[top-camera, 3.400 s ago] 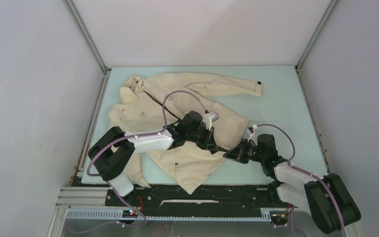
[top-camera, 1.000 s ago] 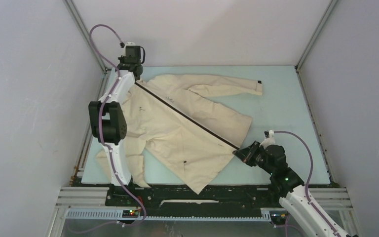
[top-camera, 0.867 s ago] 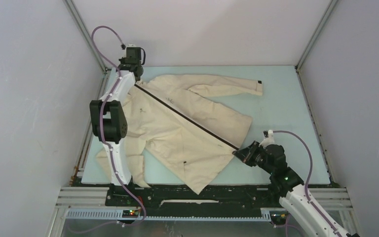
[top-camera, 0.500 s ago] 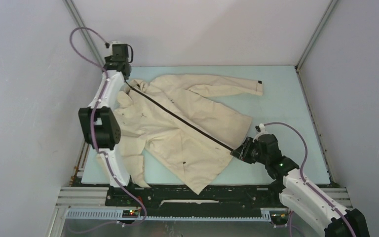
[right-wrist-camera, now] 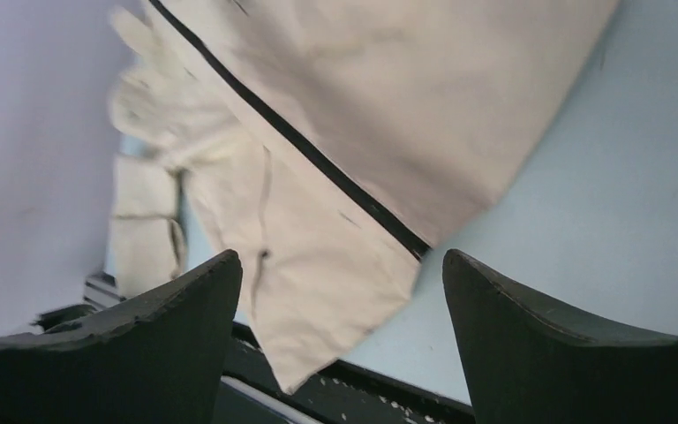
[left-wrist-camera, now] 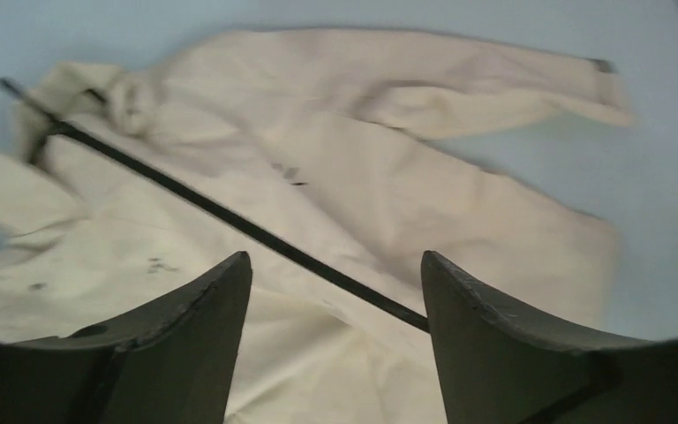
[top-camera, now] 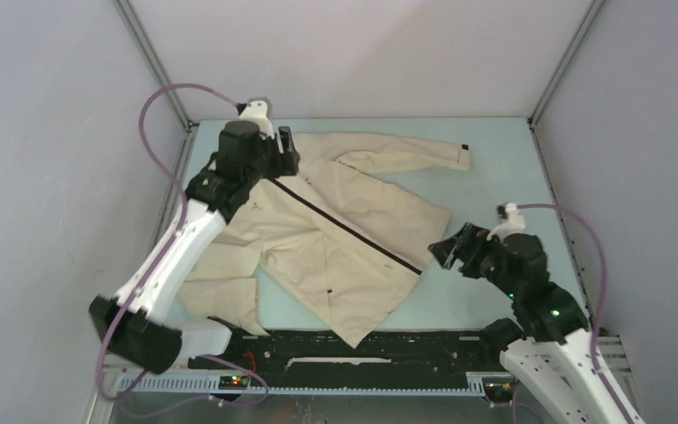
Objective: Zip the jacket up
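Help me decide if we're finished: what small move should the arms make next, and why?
Probably pull the left gripper and right gripper back, clear of the jacket. Their jaws stand open above the fabric, holding nothing, and the zipper runs as one unbroken dark line from hem to collar, so it looks closed.

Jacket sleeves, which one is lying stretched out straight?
The far sleeve, reaching rightward along the table's back, black tab at its cuff; the other sleeve lies folded at the near-left corner.
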### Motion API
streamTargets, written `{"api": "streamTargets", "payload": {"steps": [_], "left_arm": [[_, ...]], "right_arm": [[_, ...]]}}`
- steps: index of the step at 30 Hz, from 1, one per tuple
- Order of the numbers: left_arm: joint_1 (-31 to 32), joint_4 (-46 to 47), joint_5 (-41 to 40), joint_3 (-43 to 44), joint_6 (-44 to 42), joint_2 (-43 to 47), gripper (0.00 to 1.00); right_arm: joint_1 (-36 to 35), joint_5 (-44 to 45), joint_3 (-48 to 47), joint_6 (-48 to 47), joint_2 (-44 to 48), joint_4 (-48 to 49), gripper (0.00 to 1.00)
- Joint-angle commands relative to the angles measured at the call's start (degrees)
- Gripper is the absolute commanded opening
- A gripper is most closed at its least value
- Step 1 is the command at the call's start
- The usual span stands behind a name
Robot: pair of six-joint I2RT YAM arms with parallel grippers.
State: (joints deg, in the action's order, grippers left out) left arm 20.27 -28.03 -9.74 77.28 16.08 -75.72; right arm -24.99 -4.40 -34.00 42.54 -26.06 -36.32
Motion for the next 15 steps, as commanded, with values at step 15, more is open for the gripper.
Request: {"api": "streamTargets", "payload": {"steps": [15], "left_arm": [[3.5, 15.2, 14.9, -5.5, -5.8, 40.0, 0.90]], "right_arm": [[1.3, 18.7, -45.9, -24.3, -3.7, -11.4, 1.00]]}}
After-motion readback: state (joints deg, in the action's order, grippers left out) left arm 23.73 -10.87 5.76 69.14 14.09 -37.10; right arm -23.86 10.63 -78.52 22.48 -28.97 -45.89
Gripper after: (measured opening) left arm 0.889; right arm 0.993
